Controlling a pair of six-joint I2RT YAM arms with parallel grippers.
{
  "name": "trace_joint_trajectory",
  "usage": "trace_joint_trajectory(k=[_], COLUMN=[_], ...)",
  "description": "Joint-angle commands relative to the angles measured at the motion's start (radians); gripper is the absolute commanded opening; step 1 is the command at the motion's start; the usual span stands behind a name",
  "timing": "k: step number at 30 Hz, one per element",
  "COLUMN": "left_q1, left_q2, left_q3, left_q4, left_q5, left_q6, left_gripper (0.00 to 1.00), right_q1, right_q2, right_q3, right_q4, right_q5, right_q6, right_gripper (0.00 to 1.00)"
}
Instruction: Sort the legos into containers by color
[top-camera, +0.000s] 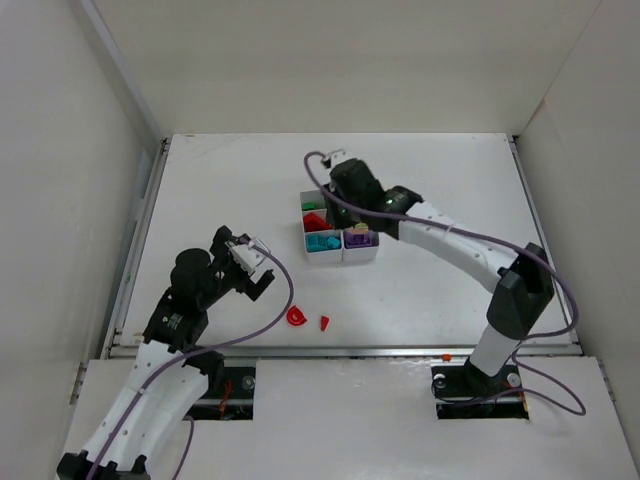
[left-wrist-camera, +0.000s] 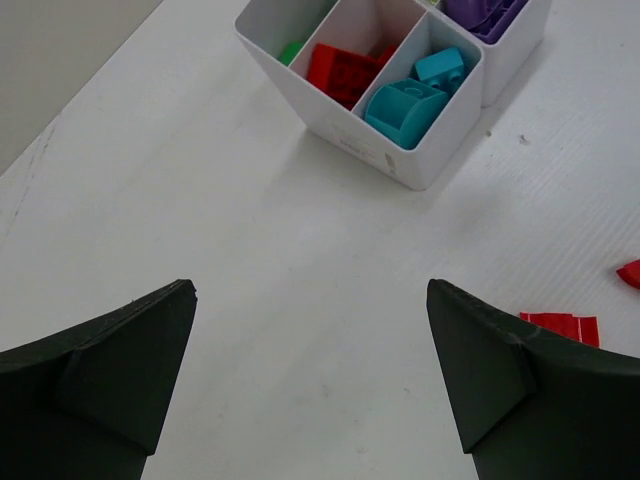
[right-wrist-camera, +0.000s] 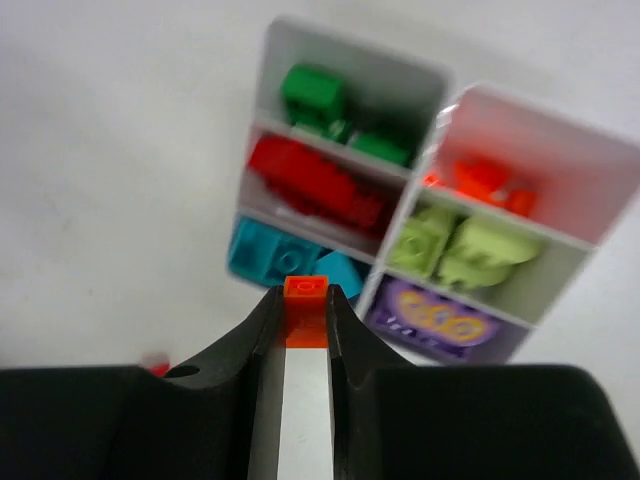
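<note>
Brick, orange, sits clenched in the right gripper, above the teal end of the containers. The orange compartment lies ahead and rightward. Left gripper hangs released, well apart, over the bench.

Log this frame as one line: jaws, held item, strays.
right jaws: shut on small orange plastic brick, over white six-compartment plastic organiser | left jaws: open, empty | strays: two red plastic pieces on white table

Top cam looks down from up behind the near edge, whole table in view. Left wrist cam's low, facing the organiser; right wrist cam's close above it. All share it.
</note>
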Motion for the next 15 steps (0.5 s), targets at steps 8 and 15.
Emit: trace_joint_trajectory(k=[8,15], left_q1=[-0.005,-0.005], left_q2=[0.162,0.257], left_q3=[0.15,0.187], left_q4=[-0.058,-0.266], left_q5=[0.256,0.4], left_q6=[0.199,0.452], left_gripper=[1.0,1.0], right_q1=[-0.259,-0.259], right_q2=[0.09,0.153], right_q3=[0.161,0.197], right_q4=[0.048,0.037], right_q5=[-0.04,-0.02], right_q6=[0.02,0.02], right_gripper=[0.0,0.0])
